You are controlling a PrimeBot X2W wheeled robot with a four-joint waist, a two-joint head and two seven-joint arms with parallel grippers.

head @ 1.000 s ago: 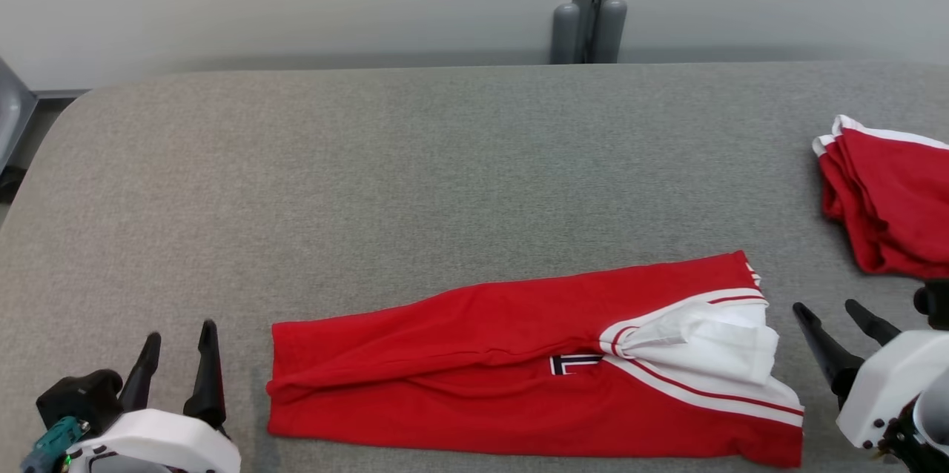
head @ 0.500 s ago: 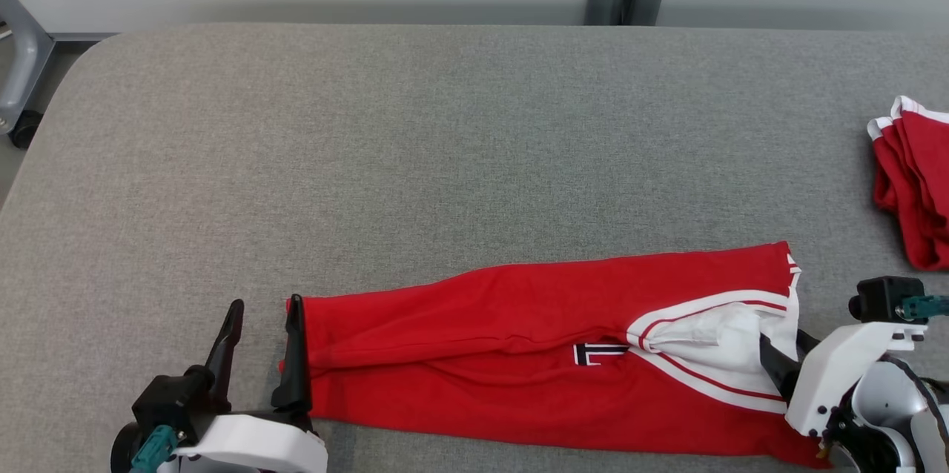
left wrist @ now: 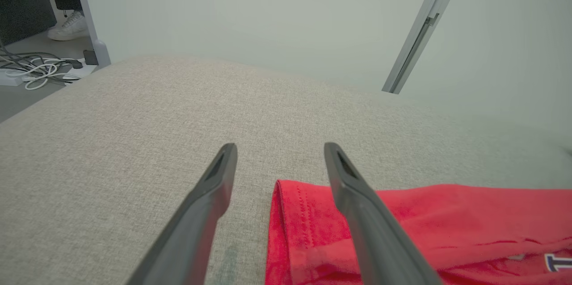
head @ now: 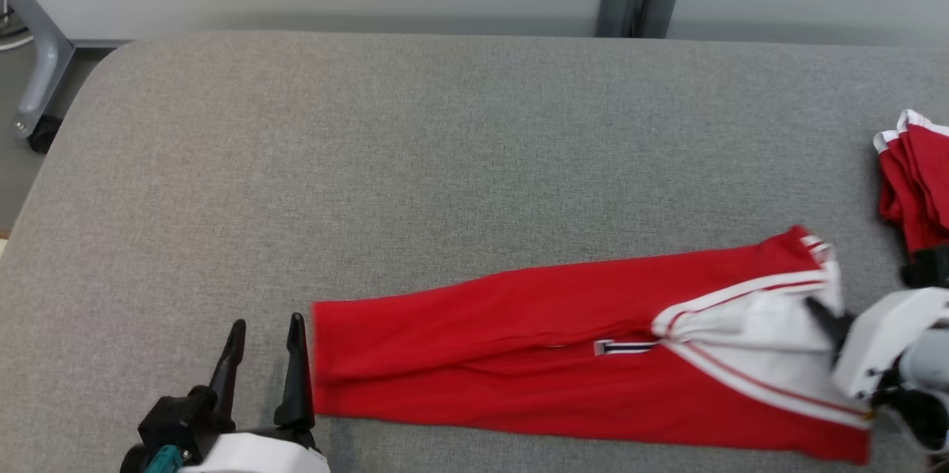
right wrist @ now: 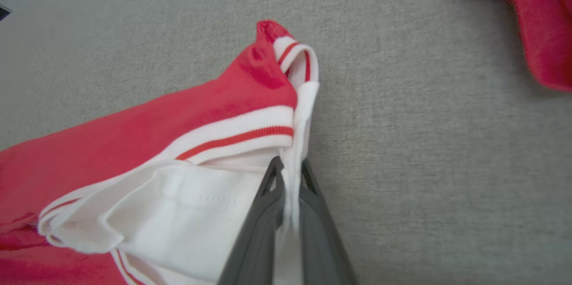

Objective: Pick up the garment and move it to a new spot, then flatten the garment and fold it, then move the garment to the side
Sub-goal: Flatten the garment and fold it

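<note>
At the left, the left gripper [head: 267,321] stands with its fingers apart at the hem of the red jersey [head: 519,339], one finger over the cloth and the other over the grey table [head: 445,161]. The jersey lies in a long band along the table's near edge. At its white-trimmed right end, the right gripper [right wrist: 291,163] is pinched on the white cloth. This looks like the flatten-and-fold step. Next, the right gripper likely needs to lift its end alone. A second red garment [head: 916,184] lies at the far right.

Overhead plus wrist close-ups; common garment [head: 519,310]
</note>
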